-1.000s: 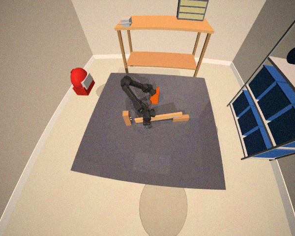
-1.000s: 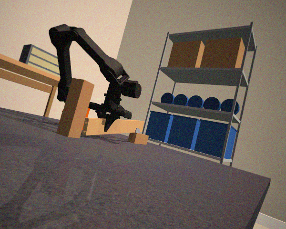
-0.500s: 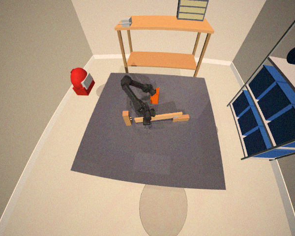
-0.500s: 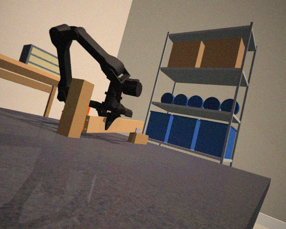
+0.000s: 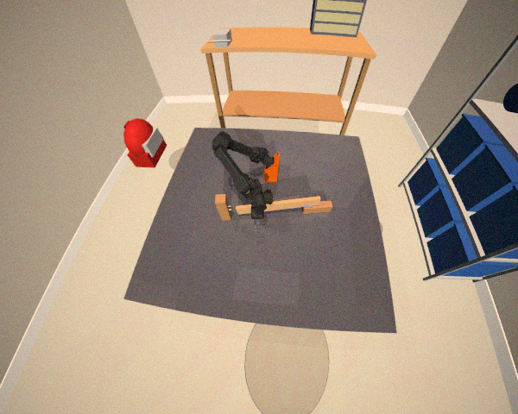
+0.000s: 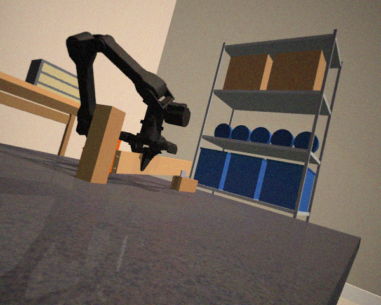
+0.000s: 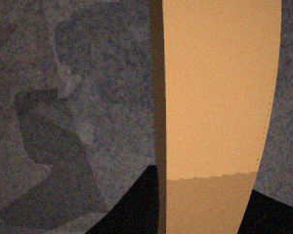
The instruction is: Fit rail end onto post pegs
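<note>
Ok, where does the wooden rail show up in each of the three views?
Top: the rail runs left to right at the picture's centre, between the post and the footboard block.
Exterior: centre-left, low behind the post, under the gripper, whose jaws are shut on it.
Wrist: the broad tan band from top to bottom, right of centre.
Shared landmark: the gripper; in the wrist view only its dark fingers show.

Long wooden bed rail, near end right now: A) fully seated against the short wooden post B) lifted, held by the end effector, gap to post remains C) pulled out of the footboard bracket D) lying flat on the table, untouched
B: the end effector is shut on the long wooden bed rail, its near end raised, with a gap left before the short wooden post.
</note>
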`<state>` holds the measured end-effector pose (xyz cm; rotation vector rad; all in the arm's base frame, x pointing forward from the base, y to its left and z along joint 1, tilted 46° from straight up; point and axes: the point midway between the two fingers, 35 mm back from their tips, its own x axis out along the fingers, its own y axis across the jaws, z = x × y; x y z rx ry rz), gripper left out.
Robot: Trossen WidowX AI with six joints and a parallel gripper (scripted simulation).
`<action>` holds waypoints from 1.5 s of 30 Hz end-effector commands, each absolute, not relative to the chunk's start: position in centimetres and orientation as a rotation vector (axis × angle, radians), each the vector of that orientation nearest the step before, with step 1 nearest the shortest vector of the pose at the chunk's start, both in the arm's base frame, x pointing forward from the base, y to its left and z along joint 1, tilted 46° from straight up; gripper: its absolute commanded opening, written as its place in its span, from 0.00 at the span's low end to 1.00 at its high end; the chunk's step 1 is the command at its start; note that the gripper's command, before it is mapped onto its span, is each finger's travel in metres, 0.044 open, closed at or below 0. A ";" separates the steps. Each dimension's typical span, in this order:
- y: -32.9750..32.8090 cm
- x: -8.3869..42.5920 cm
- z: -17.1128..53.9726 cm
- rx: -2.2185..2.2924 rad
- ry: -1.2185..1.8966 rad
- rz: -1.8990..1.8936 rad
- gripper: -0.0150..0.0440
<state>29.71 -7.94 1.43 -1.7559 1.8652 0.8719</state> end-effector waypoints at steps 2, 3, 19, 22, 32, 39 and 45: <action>-7.2 30.0 1.7 -1.752 1.842 0.879 0.25; -7.2 30.0 1.7 -1.752 1.842 0.879 0.25; -6.6 30.1 2.3 -1.752 1.841 0.879 0.25; -6.5 30.1 2.4 -1.752 1.841 0.879 0.25; -6.2 30.1 2.7 -1.752 1.841 0.880 0.25; -5.9 30.2 3.0 -1.752 1.841 0.880 0.25; -5.7 30.2 3.2 -1.752 1.841 0.880 0.25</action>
